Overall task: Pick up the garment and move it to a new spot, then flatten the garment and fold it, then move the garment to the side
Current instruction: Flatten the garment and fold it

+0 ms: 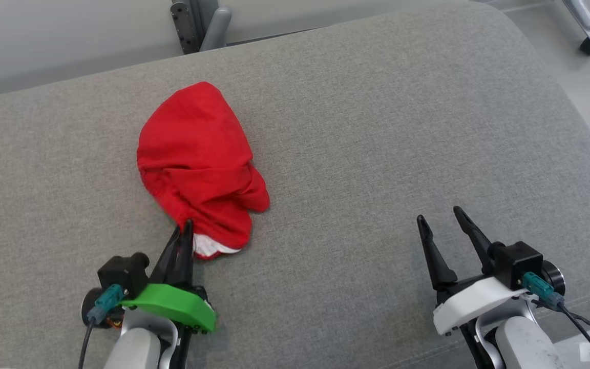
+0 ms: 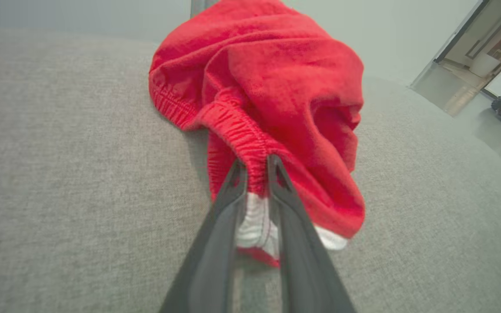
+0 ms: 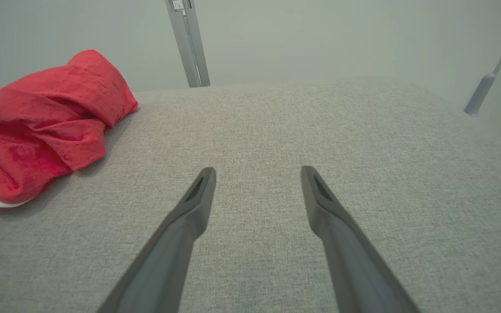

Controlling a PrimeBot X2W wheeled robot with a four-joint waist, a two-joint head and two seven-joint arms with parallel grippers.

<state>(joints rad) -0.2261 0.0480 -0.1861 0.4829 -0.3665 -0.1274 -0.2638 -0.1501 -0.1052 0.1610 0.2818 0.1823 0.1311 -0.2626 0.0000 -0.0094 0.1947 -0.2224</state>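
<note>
Where the head camera looks down, the first item is a grey fabric cushion, wide and rounded at its far right corner. On it, left of centre, is one red garment, crumpled into a lump, with a white patch at its near edge. The left gripper, green-collared, has its fingers pressed nearly together, tips pinching the garment's near edge. The right gripper, white-collared, has its fingers spread with bare cushion showing between them; it sits at lower right, well apart from the garment. Beyond the cushion's far edge are a grey metal bracket and a black caster on a pale floor. Left wrist view: the left gripper is clamped on the gathered elastic waistband of the garment, a strip of red band caught between the two tips. White lining shows between and below the fingers, and the rest of the garment is heaped beyond, resting on the cushion. Right wrist view: the right gripper has its fingers wide apart over bare cushion. The garment lies in folds at far left, apart from this gripper. A metal post stands upright behind the cushion's far edge.
</note>
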